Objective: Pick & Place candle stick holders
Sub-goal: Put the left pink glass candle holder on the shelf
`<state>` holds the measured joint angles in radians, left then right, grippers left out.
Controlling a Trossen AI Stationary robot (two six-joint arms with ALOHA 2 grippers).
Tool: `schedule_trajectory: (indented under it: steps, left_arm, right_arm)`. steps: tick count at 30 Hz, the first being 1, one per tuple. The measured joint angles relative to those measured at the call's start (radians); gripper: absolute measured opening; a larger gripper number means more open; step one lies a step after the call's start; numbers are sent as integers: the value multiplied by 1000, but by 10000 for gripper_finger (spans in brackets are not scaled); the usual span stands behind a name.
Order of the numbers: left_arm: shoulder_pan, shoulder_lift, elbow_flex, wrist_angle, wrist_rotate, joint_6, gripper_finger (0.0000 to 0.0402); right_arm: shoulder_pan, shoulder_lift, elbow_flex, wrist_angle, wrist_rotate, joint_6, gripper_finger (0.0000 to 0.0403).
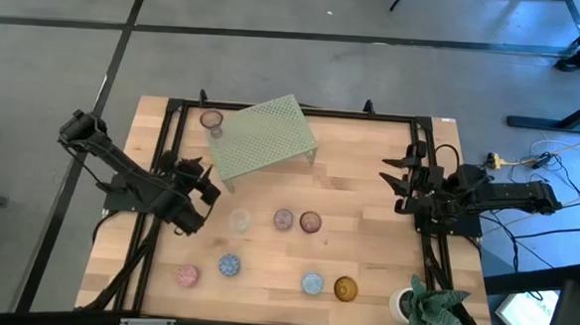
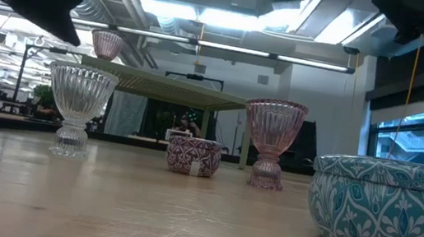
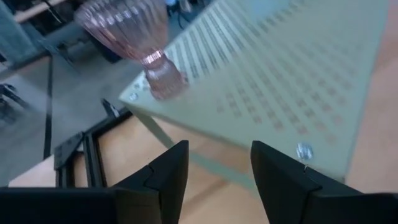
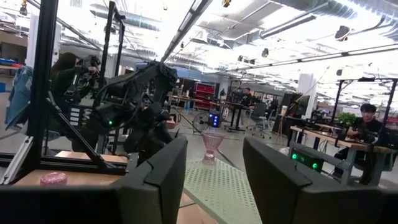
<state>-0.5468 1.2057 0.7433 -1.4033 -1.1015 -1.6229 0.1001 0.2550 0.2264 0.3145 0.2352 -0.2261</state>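
A pink stemmed candle stick holder [image 3: 134,31] stands by its foot on the far left corner of the pale green rack [image 1: 266,136]. My left gripper [image 3: 217,174] hangs open just off the rack's left near edge, above the table's left side [image 1: 202,178], with nothing between its fingers. Several more holders stand on the table: clear [image 1: 239,220], pink [image 1: 283,219], mauve-brown [image 1: 310,221], pink [image 1: 187,275], blue [image 1: 229,265], blue [image 1: 312,282], amber [image 1: 345,288]. My right gripper [image 1: 396,183] waits open at the right edge.
A white pot with a green plant [image 1: 412,304] stands at the near right corner. A black frame [image 1: 174,107] runs around the table's edges. Bare wood lies between the rack and the rows of holders. People sit at desks in the room beyond.
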Motion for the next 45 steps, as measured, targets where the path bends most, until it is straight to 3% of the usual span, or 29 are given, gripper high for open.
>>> schedule_trajectory:
  steps: [7, 22, 27, 35, 40, 45]
  left_arm:
    - [67, 0, 0, 32, -106, -16, 171]
    - [89, 0, 0, 172, -157, 71, 171]
    - [54, 0, 3, 363, -165, 270, 171]
    - [21, -46, 169, 268, -188, 513, 171]
    - [32, -171, 271, 171, -56, 715, 171]
    - [34, -359, 275, 162, -44, 827, 171]
  right_arm:
    - [0, 0, 0, 1, 0, -21, 165]
    - [0, 0, 0, 3, -1, -43, 165]
    - [0, 0, 0, 5, -3, -43, 165]
    - [0, 0, 0, 7, -3, -43, 165]
    - [0, 0, 0, 7, -3, -42, 165]
    - [0, 0, 0, 7, -2, -40, 165]
